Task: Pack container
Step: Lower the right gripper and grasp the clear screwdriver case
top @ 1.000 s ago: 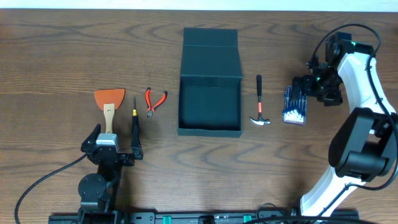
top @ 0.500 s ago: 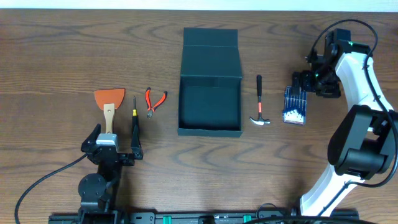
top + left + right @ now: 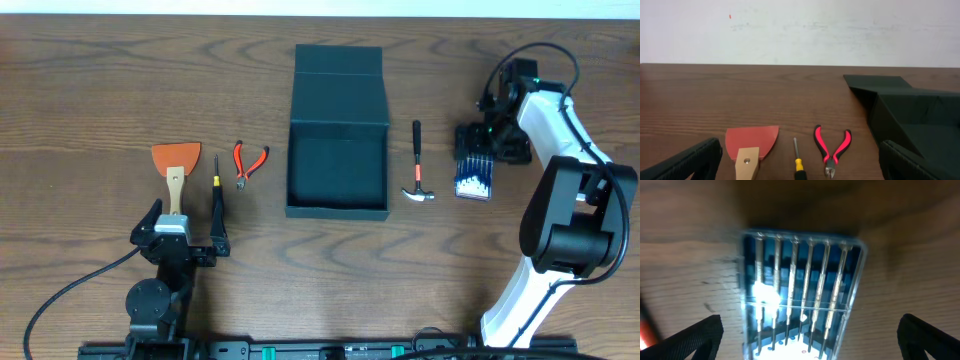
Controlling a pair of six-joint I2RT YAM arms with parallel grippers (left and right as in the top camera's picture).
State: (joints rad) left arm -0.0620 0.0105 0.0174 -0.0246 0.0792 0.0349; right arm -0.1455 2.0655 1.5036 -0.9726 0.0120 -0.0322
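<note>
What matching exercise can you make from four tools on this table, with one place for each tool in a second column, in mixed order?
Tools:
1. hammer
2. pliers
3. scraper
4. blue case

Places:
A. beneath the right claw
B. just right of the container
C. farthest left of all the tools
D. between the screwdriver and the container

Right pairs: 1-B, 2-D, 3-C, 4-A
</note>
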